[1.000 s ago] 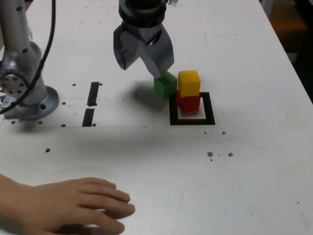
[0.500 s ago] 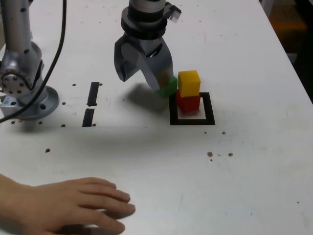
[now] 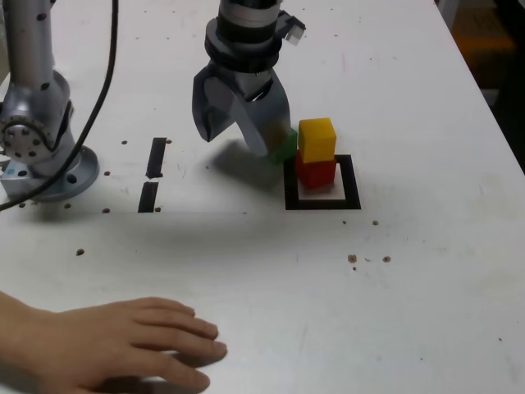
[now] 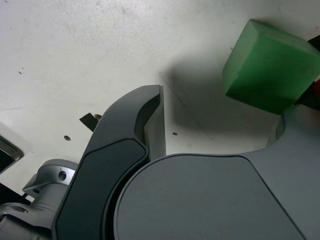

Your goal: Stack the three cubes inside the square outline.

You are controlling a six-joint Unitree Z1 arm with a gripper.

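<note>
Pincer [image 3: 242, 141]: jaws spread wide and pointing down at the table [image 3: 426, 271], holding nothing.
Green cube [image 3: 284, 149]: on the table just beside one jaw, partly hidden behind it in the exterior view; touching or not, cannot tell.
Yellow cube [image 3: 317, 138]: past the green cube, on top of the red cube [image 3: 316, 172].
Square outline [image 3: 351, 195]: black tape frame around the red cube, beyond the pincer on the exterior view's right.
Person's hand [image 3: 107, 345]: flat on the table, well apart from the pincer.
</note>
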